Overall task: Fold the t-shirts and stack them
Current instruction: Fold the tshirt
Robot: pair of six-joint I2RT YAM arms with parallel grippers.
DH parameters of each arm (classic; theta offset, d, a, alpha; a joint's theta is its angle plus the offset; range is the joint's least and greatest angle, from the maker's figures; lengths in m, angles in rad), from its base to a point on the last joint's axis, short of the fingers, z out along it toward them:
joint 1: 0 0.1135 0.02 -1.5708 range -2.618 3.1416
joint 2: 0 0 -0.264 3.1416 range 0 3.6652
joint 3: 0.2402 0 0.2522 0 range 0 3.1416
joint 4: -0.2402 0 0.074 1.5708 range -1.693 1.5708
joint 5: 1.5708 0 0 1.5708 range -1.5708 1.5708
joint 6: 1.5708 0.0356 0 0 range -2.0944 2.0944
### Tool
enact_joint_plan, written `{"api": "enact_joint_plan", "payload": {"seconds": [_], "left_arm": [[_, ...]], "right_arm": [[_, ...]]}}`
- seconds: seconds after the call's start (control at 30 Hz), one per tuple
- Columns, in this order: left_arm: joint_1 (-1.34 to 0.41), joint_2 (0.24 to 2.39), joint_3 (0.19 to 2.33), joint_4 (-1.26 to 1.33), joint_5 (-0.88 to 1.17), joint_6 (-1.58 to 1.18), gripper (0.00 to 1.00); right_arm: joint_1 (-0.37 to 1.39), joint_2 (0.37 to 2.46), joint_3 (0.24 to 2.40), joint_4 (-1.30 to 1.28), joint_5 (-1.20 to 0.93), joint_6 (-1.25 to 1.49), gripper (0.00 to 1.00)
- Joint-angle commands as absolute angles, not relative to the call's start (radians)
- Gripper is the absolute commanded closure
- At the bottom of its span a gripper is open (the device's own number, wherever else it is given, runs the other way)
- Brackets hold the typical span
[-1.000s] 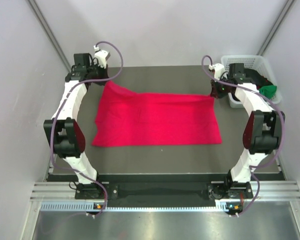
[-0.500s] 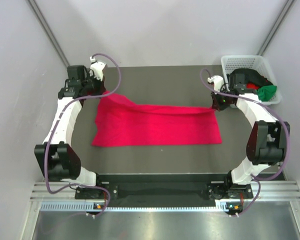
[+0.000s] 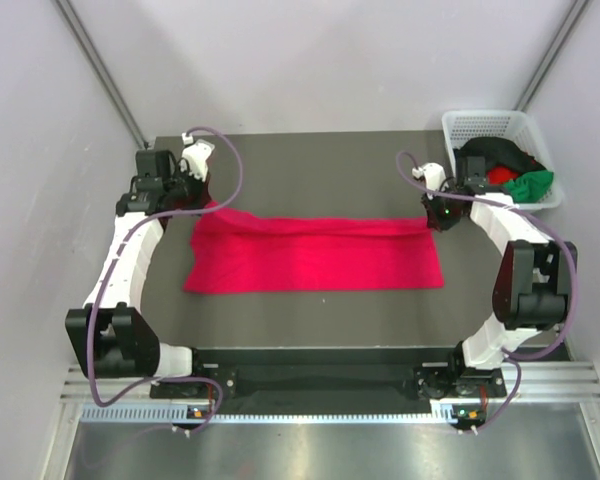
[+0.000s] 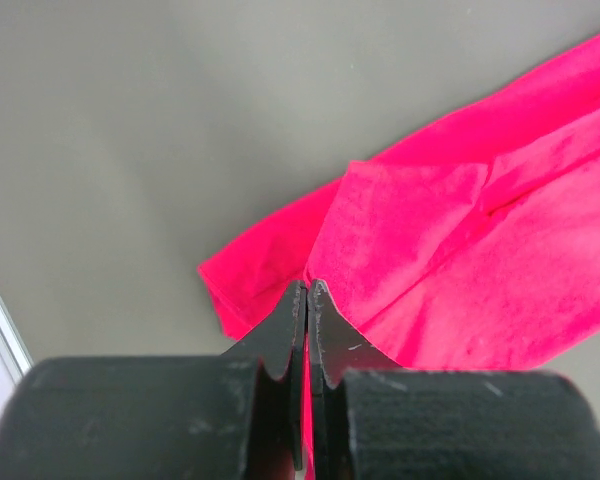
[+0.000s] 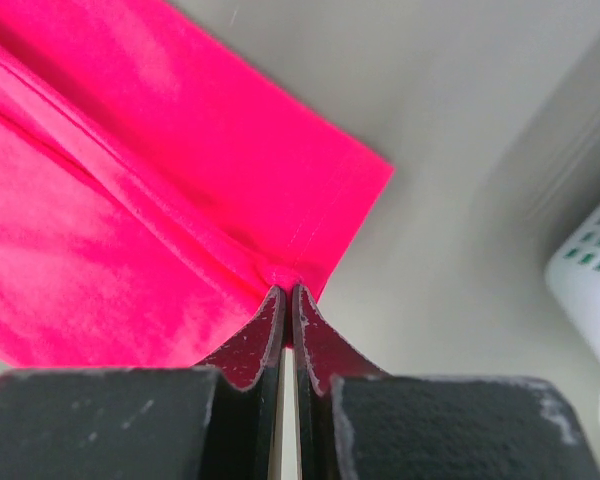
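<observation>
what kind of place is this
Probably a robot lab test cell, not a home: left arm and right arm bolted to a metal rail at a dark table, bare grey walls close around, a pink t-shirt and a white basket.

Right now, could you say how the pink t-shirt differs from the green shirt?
The pink t-shirt lies spread on the table; the green shirt is bunched in the basket. The left claw and right claw pinch the pink t-shirt; nothing grips the green shirt. Both are plain cloth.
</observation>
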State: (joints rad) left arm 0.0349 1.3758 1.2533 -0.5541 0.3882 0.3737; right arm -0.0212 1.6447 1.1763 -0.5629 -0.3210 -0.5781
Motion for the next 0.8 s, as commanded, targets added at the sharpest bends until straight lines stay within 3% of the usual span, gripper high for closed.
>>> {"api": "enact_joint_plan", "payload": {"seconds": [0.0, 0.77], "left_arm": [[0.040, 1.331, 1.227, -0.554, 0.373, 0.400, 1.00], [0.104, 1.309, 1.100, -0.528, 0.294, 0.475, 1.00]], "right_arm": [[-0.031, 1.643, 1.152, -0.551, -0.317, -0.607, 1.00], [-0.008, 1.706, 1.083, -0.574, -0.364, -0.612, 0.99]]}}
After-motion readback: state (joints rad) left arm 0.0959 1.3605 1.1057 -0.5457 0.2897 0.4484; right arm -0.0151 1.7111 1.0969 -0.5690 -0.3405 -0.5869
